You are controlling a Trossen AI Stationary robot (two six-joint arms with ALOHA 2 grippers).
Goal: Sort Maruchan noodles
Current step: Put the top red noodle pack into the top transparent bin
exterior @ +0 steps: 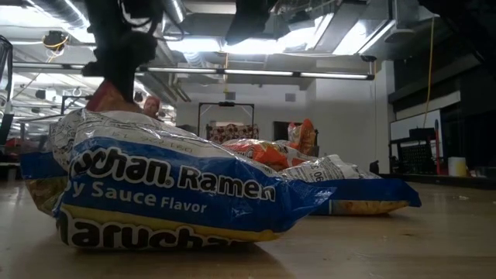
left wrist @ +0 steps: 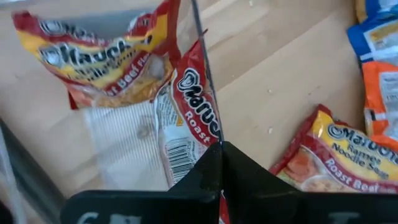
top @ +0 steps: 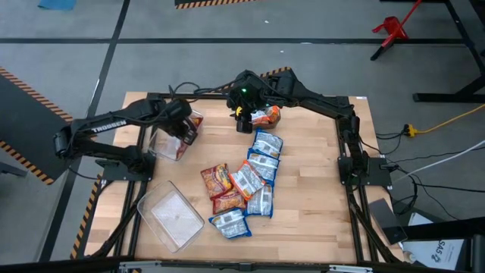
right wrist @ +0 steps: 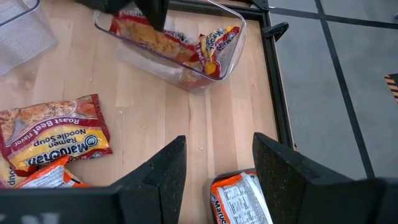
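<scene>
My left gripper [top: 184,127] [left wrist: 221,155] is over the clear bin [top: 173,142] at the table's far left and is shut on nothing, above a red-orange Maruchan packet [left wrist: 189,106]. Another red packet [left wrist: 99,56] lies in that bin. My right gripper [top: 244,117] [right wrist: 214,168] is open at the table's far middle, above the wood. An orange packet [right wrist: 239,199] [top: 267,115] lies in a clear bin below its fingers, and no touch shows. Several blue, orange and red packets [top: 246,182] lie piled at mid-table. The low view is filled by a blue packet [exterior: 170,194]. My left gripper is above the red-orange packet, with nothing between its two shut fingers. The fingers come from above, pointing down into the bin. The packet stands on edge below them, next to the bin's wall [left wrist: 202,37]; whether its lower end rests on the floor is hidden.
A third clear bin [top: 170,216] sits near the table's near-left corner, with no packet in it. A red packet [right wrist: 56,134] lies between the pile and the far-left bin. Black frame rails [top: 352,167] run along the table's edges. Bare wood shows at the right [top: 318,189].
</scene>
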